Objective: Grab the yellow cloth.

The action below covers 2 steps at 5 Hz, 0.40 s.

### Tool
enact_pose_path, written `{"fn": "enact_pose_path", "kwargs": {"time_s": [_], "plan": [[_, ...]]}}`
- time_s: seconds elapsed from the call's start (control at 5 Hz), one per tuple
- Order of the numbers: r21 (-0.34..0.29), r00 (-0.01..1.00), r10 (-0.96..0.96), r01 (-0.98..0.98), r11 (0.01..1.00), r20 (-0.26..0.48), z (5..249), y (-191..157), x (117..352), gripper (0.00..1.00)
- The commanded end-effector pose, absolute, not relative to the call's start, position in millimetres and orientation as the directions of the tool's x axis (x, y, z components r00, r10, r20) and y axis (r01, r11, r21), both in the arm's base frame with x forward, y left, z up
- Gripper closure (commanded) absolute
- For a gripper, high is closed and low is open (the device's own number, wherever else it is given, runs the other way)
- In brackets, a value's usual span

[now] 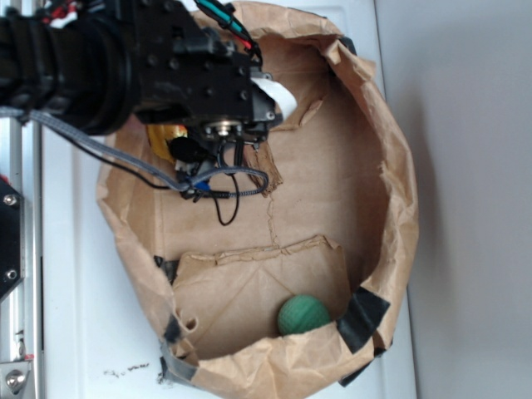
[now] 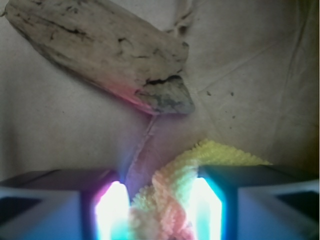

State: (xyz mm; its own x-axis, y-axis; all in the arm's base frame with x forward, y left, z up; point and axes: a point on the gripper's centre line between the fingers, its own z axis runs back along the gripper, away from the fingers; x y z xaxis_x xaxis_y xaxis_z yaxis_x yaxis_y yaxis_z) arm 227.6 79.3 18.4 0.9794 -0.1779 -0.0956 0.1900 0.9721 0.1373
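Straddling a fold of the yellow cloth (image 2: 200, 165) at the lower centre of the wrist frame, the gripper (image 2: 160, 210) stands narrowly parted with fabric between its fingers, the cloth extending up-right beyond them.

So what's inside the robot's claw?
A bunched fold of the yellow cloth sits between the gripper fingers. Its far edge pokes out behind. The fingers hide the rest.
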Motion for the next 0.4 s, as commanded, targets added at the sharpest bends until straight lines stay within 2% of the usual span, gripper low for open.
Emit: {"fn": "enact_pose_path", "kwargs": {"time_s": [0.0,0.2], "plan": [[0.159,0.978,-0.203,0.208,0.965,-0.047,26.6,78.7,230.5,1.0],[0.154,0.979,-0.206,0.202,0.967,0.01,40.3,77.4,231.7,1.0]]}}
